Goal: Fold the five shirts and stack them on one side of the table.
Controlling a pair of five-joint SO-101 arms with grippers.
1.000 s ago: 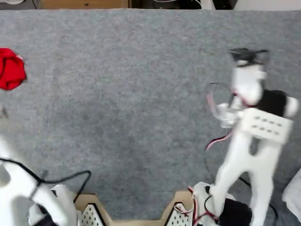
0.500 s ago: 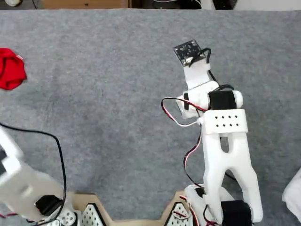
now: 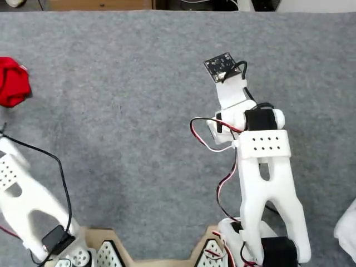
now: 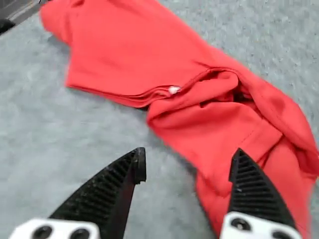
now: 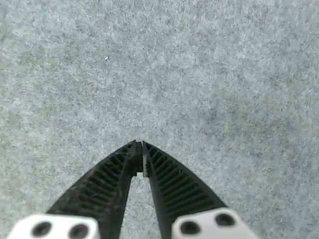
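Left end effector (image 4: 190,162) is hanging released, jaws spread wide, right by the crumpled red shirt (image 4: 189,94): one finger is overlapping the fabric, the other is over bare grey table (image 4: 45,129). From the high view the red shirt (image 3: 12,81) is lying at the table's far-left edge. Right end effector (image 5: 140,148) is sitting clenched, tips touching, gripping nothing, over bare table. White cloth (image 3: 347,232) is lying at the near-right edge.
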